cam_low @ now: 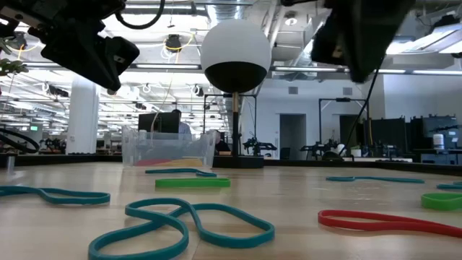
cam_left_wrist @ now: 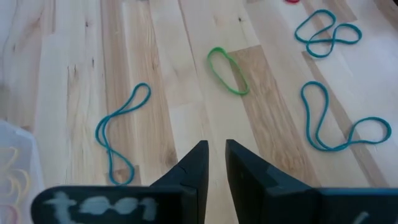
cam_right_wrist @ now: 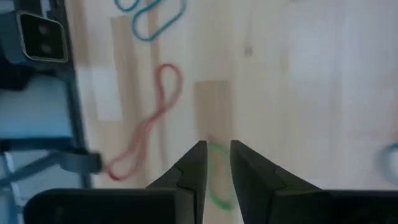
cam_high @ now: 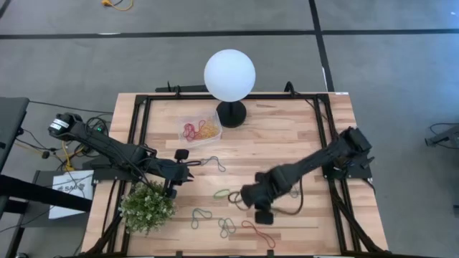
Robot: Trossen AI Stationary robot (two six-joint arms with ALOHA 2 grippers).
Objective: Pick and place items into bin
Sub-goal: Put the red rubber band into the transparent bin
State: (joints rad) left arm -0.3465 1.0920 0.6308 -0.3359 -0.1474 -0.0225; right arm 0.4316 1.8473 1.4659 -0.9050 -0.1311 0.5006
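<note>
Clear bin [cam_high: 200, 130] at table's 11 o'clock, some bands inside; loose bands [cam_high: 226, 226] toward 6. Low view: both arms raised. Left gripper [cam_left_wrist: 212, 163] nearly closed, empty. Right gripper [cam_right_wrist: 216, 163] also nearly closed, over green band [cam_right_wrist: 217, 180]; thin flat loop may slip.

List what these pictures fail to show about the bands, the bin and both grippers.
- Clear bin, high view: bands inside too small to count; its wall blurs them in the low view.
- Green band, right wrist view: partly hidden behind the right gripper, and blurred.
- Right gripper: whether anything is pinched between its nearly closed fingers is unclear.
</note>
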